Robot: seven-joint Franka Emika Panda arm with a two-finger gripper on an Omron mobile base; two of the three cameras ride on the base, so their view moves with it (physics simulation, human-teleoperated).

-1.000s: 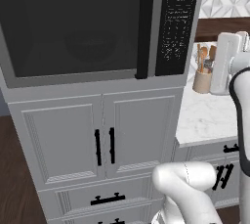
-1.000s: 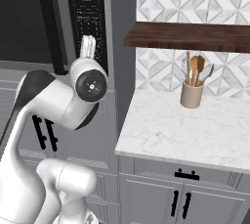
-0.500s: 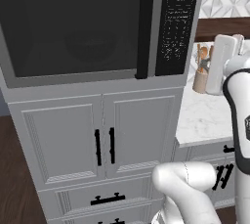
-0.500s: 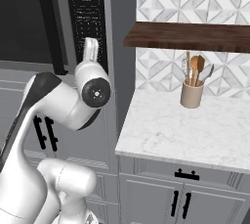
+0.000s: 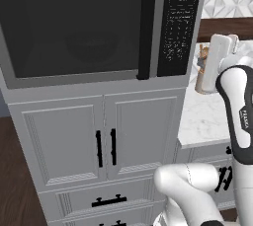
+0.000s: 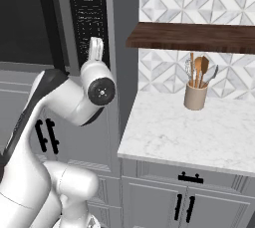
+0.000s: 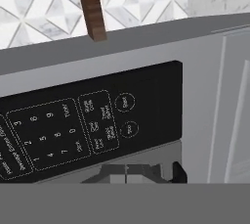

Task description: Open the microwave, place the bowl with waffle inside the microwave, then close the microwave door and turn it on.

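The microwave (image 5: 74, 27) is built in above grey cabinets, and the microwave door (image 5: 29, 74) is shut, its black bar handle (image 5: 147, 27) upright. Through the dark window a dim round shape, the bowl (image 5: 93, 47), shows inside; I cannot make out the waffle. My gripper (image 6: 95, 44) is shut on nothing and hovers just in front of the lower part of the black keypad (image 6: 87, 18). In the hand view the shut gripper (image 7: 127, 173) points at the keypad (image 7: 88, 130), below two round buttons (image 7: 128, 115).
A marble counter (image 6: 199, 132) runs to the right of the microwave column, with a beige utensil crock (image 6: 195, 95) on it. A dark wooden shelf (image 6: 189, 38) hangs above. Grey cabinet doors (image 5: 106, 141) with black handles sit below the microwave.
The hand has drifted left, closer to the keypad, over the last second. The gripper stayed shut and the microwave door did not move.
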